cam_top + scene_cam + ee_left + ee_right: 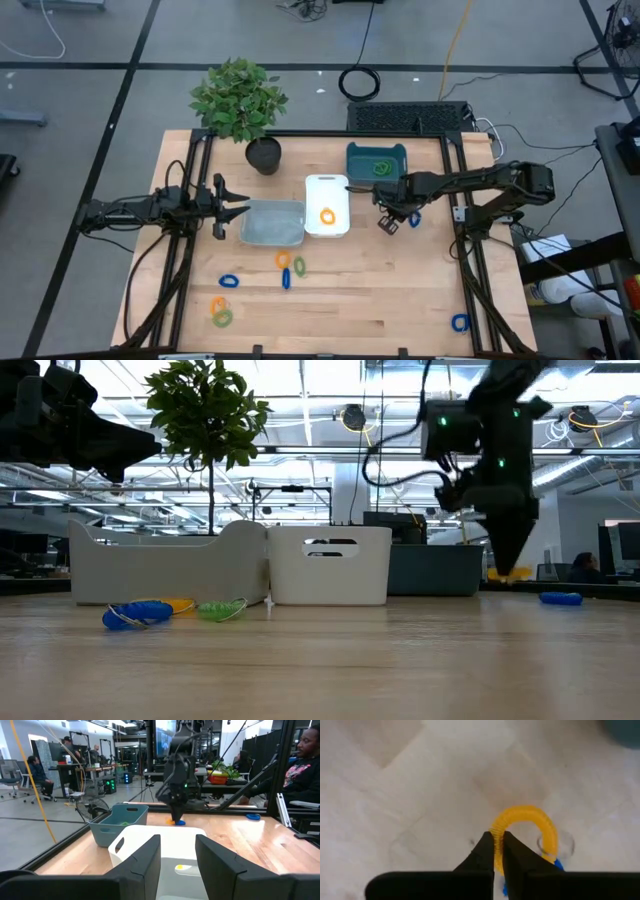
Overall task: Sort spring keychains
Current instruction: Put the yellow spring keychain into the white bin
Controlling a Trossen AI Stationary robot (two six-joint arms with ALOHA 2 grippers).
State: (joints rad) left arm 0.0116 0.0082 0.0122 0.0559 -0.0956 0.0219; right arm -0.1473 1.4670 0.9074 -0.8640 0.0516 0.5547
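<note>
High view: right gripper (389, 222) is down on the table just beside the white tray (327, 190), w/ a blue keychain (414, 219) just past its tips; the tips hide whatever they hold here. Left gripper (236, 209) waits at the near edge of the grey tray (271, 236), fingers apart, nothing between them. An orange loop (327, 215) already lies in the white tray and a green one (381, 168) in the teal tray (378, 150), so sorting looks to be by colour; more loops lie well apart from both grippers, incl. a lone blue one (460, 322) near the table corner. Low view: right gripper (508, 565) points straight down, tips at the tabletop w/ a bit of orange at them; upright approach prob. so the tips can pinch a thin coil lying flat. Left wrist view: left fingers (145, 862) stand apart and empty over the white tray (150, 832), the right arm's gripper (176, 817) beyond them on the orange/blue pair. Right wrist view: right gripper (497, 847) has its fingers clamped together on one end of the orange spring keychain (530, 817), which arches away from the tips; a blue bit (559, 865) peeks right beside them. Grabbing the edge of the loop, not its middle, likely keeps the blue one out of the pinch. Judgement: grasp just made, lift toward the white tray next.
</note>
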